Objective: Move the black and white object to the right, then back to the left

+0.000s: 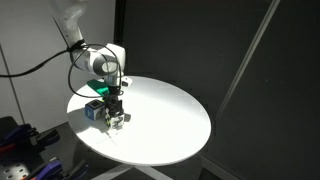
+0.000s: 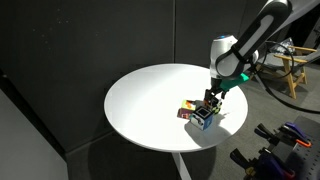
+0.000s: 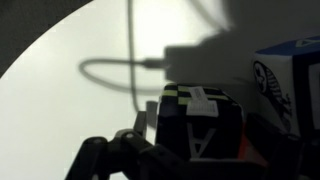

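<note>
The black and white object (image 3: 200, 120) sits beside the cube (image 3: 285, 82).

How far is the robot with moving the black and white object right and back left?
Looks done: the gripper is down at the black and white object, next to the blue cube. In hand: nothing; the object seems to sit between the open jaws in the wrist view. Left: seemingly both moves, right and back left.
</note>
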{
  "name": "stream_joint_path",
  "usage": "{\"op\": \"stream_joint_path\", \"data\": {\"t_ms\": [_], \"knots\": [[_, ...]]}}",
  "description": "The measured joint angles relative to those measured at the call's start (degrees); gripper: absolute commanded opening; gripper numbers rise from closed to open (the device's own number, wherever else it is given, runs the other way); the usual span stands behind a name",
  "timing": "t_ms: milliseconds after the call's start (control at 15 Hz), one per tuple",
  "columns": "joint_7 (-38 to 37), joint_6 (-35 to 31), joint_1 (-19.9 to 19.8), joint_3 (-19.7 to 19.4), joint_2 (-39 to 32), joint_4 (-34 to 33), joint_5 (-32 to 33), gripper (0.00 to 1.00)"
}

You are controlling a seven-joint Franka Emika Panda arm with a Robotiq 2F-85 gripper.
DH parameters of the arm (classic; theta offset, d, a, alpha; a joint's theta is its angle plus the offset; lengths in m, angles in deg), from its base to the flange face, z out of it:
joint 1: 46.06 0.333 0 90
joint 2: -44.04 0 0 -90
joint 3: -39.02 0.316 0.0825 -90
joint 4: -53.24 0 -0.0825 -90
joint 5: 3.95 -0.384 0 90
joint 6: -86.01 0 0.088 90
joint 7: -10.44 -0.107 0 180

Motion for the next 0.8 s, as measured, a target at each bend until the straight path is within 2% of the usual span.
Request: {"op": "stream_joint_path", "data": {"t_ms": [800], "knots": [[0.0,0.0,0.8,-1.0,-1.8,-1.4,0.0,1.0]]}}
